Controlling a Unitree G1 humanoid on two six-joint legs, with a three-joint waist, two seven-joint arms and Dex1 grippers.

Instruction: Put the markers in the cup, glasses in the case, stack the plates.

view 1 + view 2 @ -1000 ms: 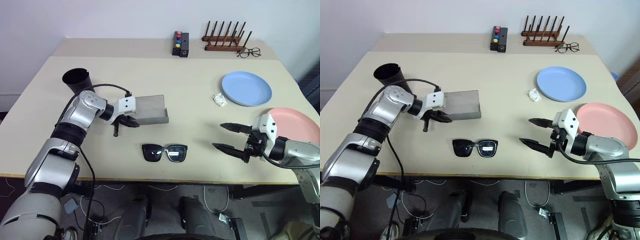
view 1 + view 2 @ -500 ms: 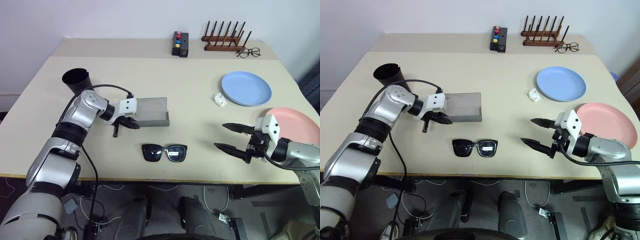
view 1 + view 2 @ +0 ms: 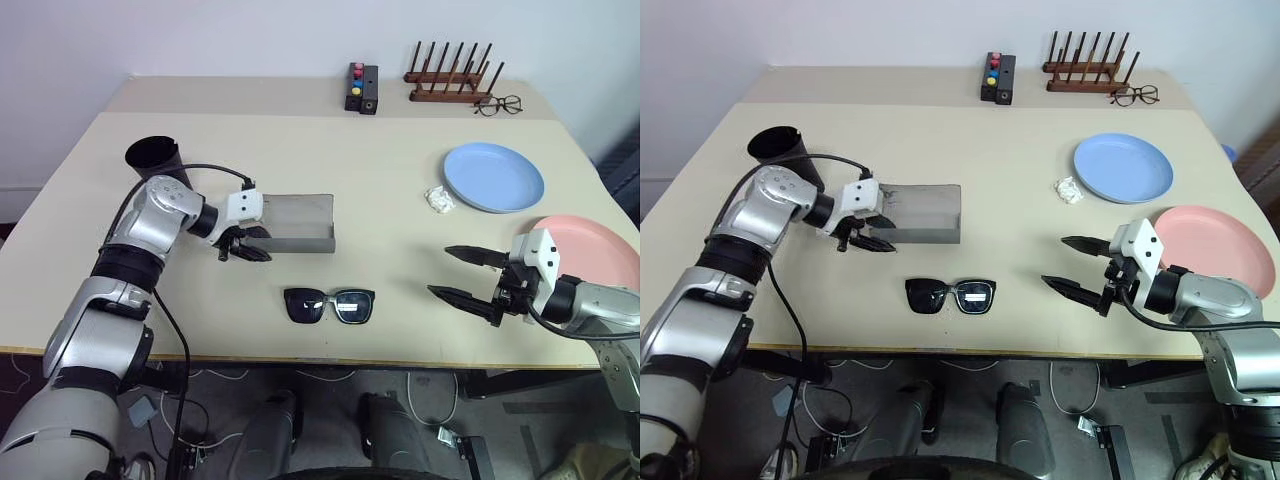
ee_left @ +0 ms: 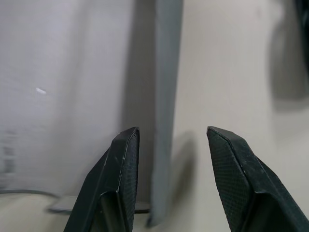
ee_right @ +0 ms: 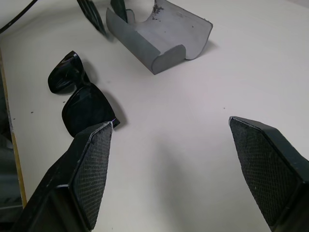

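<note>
The grey case [image 3: 300,222] lies open near the table's left middle, its hollow facing up. My left gripper [image 3: 254,245] is at the case's left end, open, with its fingers [image 4: 123,159] astride the case's front wall [image 4: 164,96] and not clamping it. The black sunglasses [image 3: 329,304] lie folded in front of the case, near the table's front edge. The black cup [image 3: 153,158] stands upright behind my left arm. The markers are out of view. The light blue plate [image 3: 494,177] and the pink plate [image 3: 590,245] lie apart at the right. My right gripper [image 3: 440,270] hovers open and empty left of the pink plate.
A crumpled white scrap [image 3: 438,199] lies beside the blue plate. At the back stand a wooden peg rack [image 3: 452,80], clear wire-framed spectacles [image 3: 498,104] and a black box with coloured buttons [image 3: 361,88]. The table's front edge is close to the sunglasses.
My left gripper has gone from shut to open and drawn slightly left and up. The case now rests flat with its hollow showing. The right arm has kept still.
</note>
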